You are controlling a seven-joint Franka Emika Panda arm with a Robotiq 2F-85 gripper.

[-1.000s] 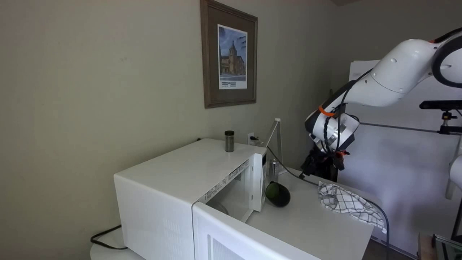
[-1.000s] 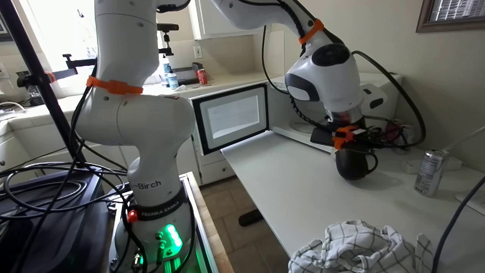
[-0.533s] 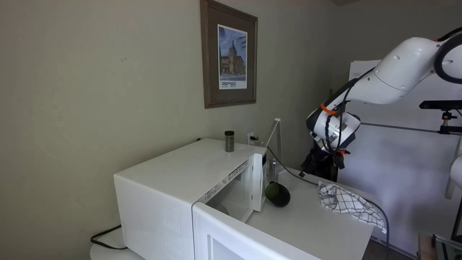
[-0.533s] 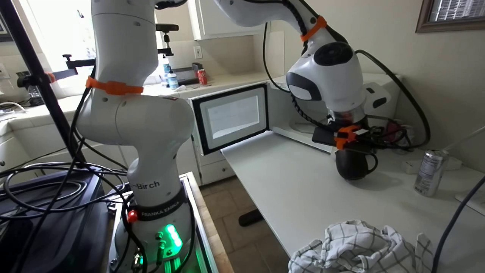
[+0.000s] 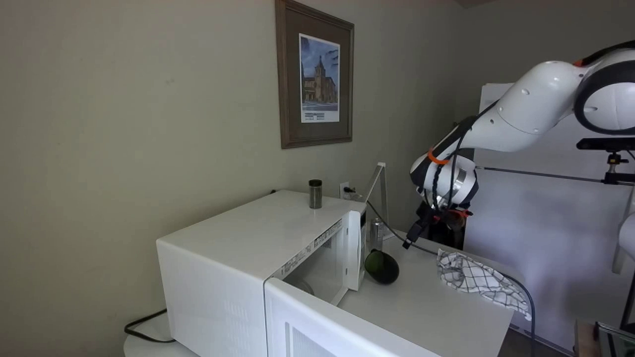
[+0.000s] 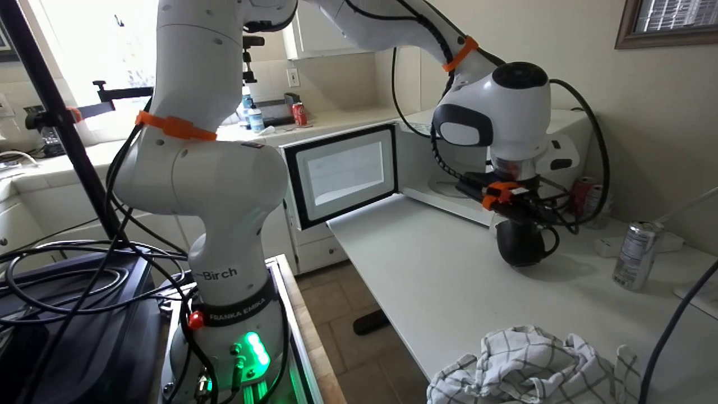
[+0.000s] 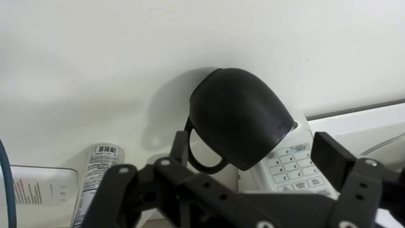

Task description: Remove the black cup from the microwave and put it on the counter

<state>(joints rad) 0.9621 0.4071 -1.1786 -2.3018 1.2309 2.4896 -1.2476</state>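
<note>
The black cup [image 7: 237,114] sits tilted on the counter [image 6: 426,252], just outside the microwave [image 5: 258,235], its rim apparently propped against the control panel [image 7: 294,167], which likely keeps it from settling upright. Higher, in front of the microwave, the gripper [image 7: 250,142] hangs released, jaws spread and holding nothing, perhaps to straddle the cup. The microwave's door [image 6: 343,174] stands wide, giving access inside.

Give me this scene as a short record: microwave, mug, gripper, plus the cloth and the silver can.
Microwave: door open
Black mug: outside the microwave, on the white counter, tilted, mouth toward the microwave
Gripper: open, not holding the mug
Checked cloth: crumpled on the counter
Silver can: on the counter, on the mug's handle side
</note>
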